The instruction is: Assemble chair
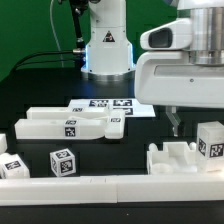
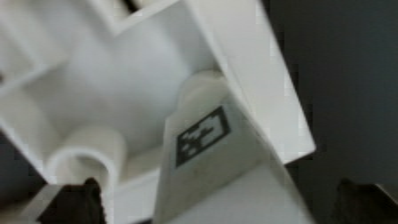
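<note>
The chair lies in loose matte white pieces with black-and-white tags. In the exterior view a long flat piece (image 1: 70,125) lies at the left, a small cube (image 1: 62,160) in front of it, and a notched piece (image 1: 185,157) with a tagged block (image 1: 210,138) at the right. My gripper (image 1: 175,123) hangs just above the tagged block. In the wrist view the gripper (image 2: 217,205) is open, its dark fingertips (image 2: 71,200) wide apart on either side of a close white piece (image 2: 125,90) bearing a tag (image 2: 205,135). A dark gap shows beside the other fingertip.
The marker board (image 1: 105,104) lies flat behind the long piece. The arm's base (image 1: 107,50) stands at the back. A long white rail (image 1: 100,186) runs along the front, and another tagged piece (image 1: 10,166) sits at the exterior view's left edge.
</note>
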Controlling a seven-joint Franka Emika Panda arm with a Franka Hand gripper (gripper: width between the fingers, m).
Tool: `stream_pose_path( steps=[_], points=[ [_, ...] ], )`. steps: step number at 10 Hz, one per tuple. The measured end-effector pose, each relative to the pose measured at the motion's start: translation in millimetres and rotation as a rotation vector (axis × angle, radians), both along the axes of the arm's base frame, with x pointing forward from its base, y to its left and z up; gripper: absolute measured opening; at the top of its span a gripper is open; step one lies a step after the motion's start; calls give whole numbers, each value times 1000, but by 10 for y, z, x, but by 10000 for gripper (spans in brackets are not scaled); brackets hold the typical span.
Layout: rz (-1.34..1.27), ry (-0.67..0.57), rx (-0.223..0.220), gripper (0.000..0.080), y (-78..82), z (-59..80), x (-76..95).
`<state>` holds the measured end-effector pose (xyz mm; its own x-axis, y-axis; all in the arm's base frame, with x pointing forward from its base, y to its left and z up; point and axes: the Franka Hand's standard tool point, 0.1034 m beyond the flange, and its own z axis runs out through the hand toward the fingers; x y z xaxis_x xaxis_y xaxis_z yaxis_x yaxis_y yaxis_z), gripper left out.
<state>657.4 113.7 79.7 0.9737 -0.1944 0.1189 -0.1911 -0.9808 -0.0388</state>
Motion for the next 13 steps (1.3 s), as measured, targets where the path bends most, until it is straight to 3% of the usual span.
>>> stream_pose_path(
  steps=[1, 2, 3, 4, 5, 6, 8, 12, 13],
  points=[
    [-22, 1, 2, 649, -7, -7, -2],
    [-54, 2, 6, 536, -9, -12, -3],
    [-66, 3, 7, 536, -10, -13, -4],
    [-110, 4, 13, 346, -9, -16, -5],
    [-207, 6, 26, 346, -11, -18, -6],
    [-262, 7, 33, 283, -16, -19, -6],
    [-500, 14, 59, 283, -35, -23, -3],
    [-1424, 91, 214, 284, -70, -41, -34],
    [-1482, 93, 219, 284, -53, -40, -35]
  ],
)
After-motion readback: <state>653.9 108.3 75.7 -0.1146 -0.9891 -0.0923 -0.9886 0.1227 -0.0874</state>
